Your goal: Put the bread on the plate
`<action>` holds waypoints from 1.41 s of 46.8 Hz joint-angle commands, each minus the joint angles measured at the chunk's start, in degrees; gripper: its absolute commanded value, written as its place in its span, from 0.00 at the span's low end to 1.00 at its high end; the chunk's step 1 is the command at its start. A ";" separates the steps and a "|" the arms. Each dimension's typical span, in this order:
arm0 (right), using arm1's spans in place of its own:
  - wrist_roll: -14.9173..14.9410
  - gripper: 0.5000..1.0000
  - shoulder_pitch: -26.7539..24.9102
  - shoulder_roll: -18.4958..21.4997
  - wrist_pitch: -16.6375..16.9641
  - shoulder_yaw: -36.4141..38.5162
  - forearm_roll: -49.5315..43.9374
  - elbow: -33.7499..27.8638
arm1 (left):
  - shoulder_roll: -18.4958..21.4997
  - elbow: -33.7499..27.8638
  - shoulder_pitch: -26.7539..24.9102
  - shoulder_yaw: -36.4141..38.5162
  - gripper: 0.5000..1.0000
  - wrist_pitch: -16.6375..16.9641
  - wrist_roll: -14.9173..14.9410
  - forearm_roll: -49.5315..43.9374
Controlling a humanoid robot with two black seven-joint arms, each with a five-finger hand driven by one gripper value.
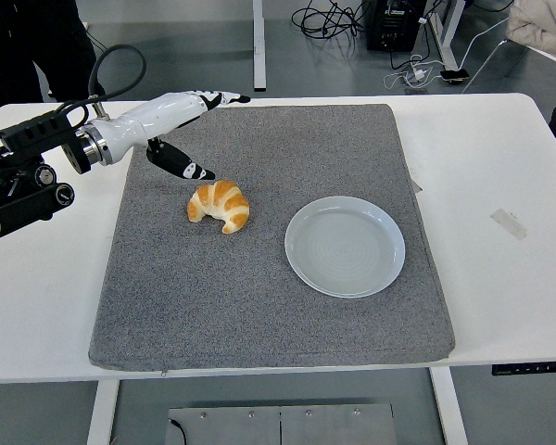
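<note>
A golden croissant (220, 206) lies on the grey mat (259, 306), left of centre. A pale blue-grey plate (345, 246) sits on the mat to its right, with nothing on it. My left hand (196, 132) reaches in from the left, fingers spread open and holding nothing. Its thumb tip hangs just above and to the left of the croissant; the other fingers point right along the mat's far edge. The right arm is not in view.
A small piece of tape (509, 223) lies on the white table (500, 158) at the right. Cables and table legs show on the floor beyond the far edge. A person in dark clothing (28, 37) stands at the top left.
</note>
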 commanded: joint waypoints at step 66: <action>0.00 1.00 0.00 0.00 0.00 -0.01 0.00 0.01 | -6.42 7.36 0.77 12.41 0.94 9.60 -0.34 8.79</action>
